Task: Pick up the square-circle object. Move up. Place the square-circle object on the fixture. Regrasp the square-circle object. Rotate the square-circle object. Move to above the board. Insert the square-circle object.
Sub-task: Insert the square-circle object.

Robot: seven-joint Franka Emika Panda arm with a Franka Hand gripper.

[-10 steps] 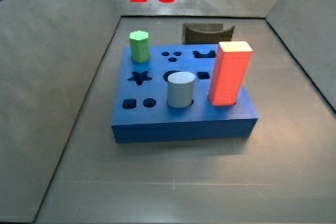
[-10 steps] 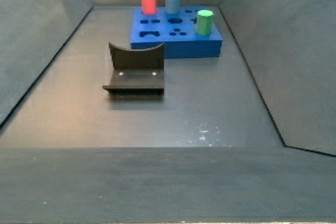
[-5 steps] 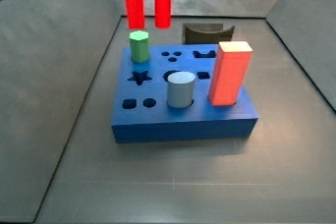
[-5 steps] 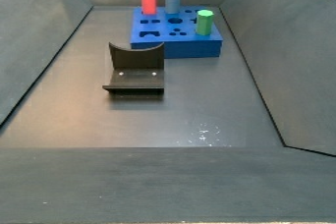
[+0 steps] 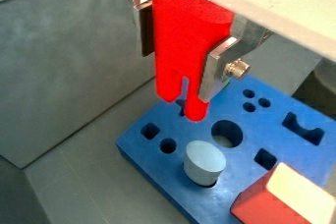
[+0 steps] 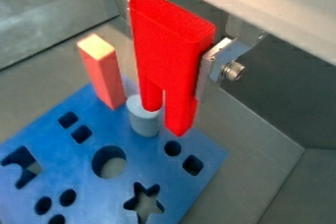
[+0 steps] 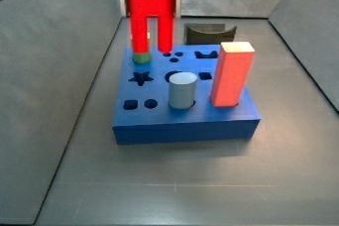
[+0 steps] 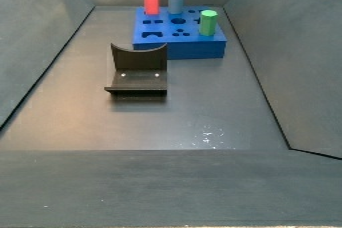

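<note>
3 loose pieces stand upright in the board:

1. Green peg: at 1 corner. In a side view it is mostly hidden.
2. Grey cylinder: near the board's middle, visible in both wrist views.
3. Red-orange block: tallest piece, pale top, just beside the cylinder, apart from it.

A grey floor and sloped grey walls enclose the work area.
</note>
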